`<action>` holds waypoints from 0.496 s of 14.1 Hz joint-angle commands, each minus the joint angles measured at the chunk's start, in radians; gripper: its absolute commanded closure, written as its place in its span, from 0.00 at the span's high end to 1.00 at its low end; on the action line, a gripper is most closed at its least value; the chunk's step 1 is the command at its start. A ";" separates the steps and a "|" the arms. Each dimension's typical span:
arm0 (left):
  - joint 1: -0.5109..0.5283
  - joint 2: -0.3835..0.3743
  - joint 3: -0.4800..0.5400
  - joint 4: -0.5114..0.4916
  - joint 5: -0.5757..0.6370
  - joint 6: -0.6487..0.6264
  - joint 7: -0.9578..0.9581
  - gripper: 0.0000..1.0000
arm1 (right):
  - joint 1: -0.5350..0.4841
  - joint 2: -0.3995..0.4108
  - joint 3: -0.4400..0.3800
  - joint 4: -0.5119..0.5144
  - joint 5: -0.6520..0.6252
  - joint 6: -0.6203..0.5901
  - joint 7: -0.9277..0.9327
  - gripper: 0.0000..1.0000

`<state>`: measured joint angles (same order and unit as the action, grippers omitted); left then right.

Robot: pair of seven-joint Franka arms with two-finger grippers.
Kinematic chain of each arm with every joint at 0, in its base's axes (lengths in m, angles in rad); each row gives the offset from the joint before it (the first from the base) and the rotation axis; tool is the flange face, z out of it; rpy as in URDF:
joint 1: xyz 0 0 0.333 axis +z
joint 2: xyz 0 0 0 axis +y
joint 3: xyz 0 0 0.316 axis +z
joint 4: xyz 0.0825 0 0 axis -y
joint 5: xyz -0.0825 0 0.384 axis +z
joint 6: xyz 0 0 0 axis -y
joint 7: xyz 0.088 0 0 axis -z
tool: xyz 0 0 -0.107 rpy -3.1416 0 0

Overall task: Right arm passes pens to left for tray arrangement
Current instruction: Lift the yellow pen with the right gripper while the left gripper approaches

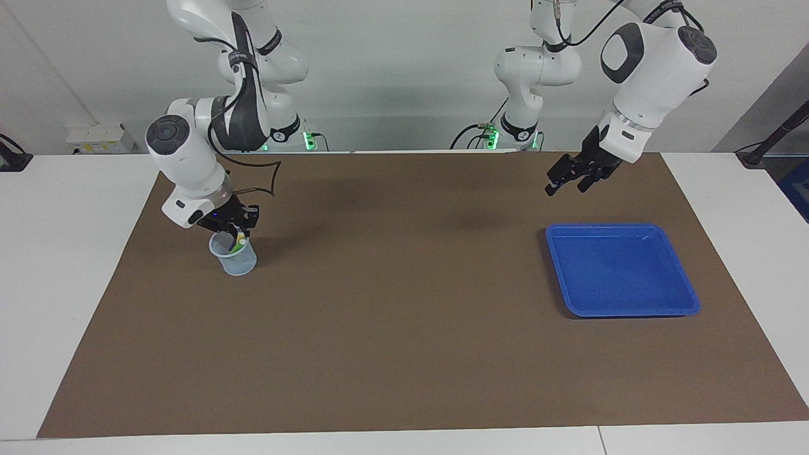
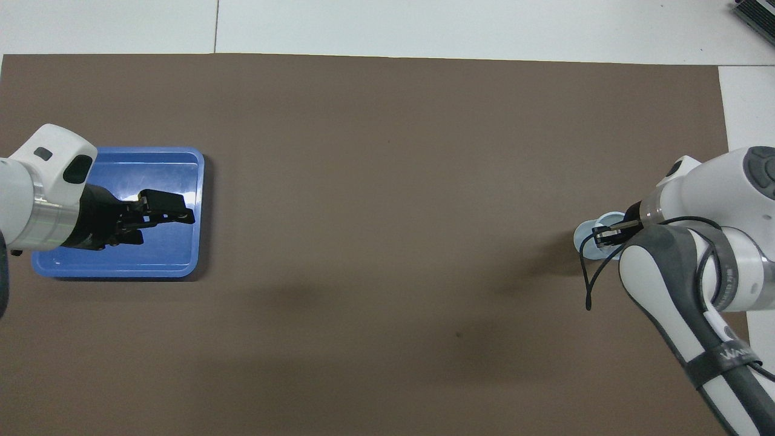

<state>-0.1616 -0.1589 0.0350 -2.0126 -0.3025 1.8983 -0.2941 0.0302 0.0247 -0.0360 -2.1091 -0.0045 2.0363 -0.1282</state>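
**Right hand at the cup, left hand aloft**

Right hand (image 1: 235,235) dips into the pale cup (image 1: 234,259) among the pens (image 1: 239,242), grip unclear; left hand (image 1: 565,181), fingers apart, hangs above the brown mat (image 1: 392,303) near the blue tray (image 1: 622,268); white tabletop (image 1: 69,265), pale wall; no legible writing.

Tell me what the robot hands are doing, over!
Right gripper down at small pale blue cup, fingers closing among the pens. Left gripper open, up in the air. Shallow bright blue plastic tray holds no pens. Nothing in the way.
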 commanded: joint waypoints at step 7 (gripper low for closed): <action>-0.064 -0.071 0.011 -0.169 -0.204 0.165 -0.129 1.00 | -0.018 -0.014 0.011 0.173 -0.163 -0.200 -0.163 0.00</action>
<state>-0.2106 -0.2028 0.0348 -2.1316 -0.4602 2.0202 -0.4101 0.0268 0.0202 -0.0354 -2.0301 -0.1298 1.9389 -0.2341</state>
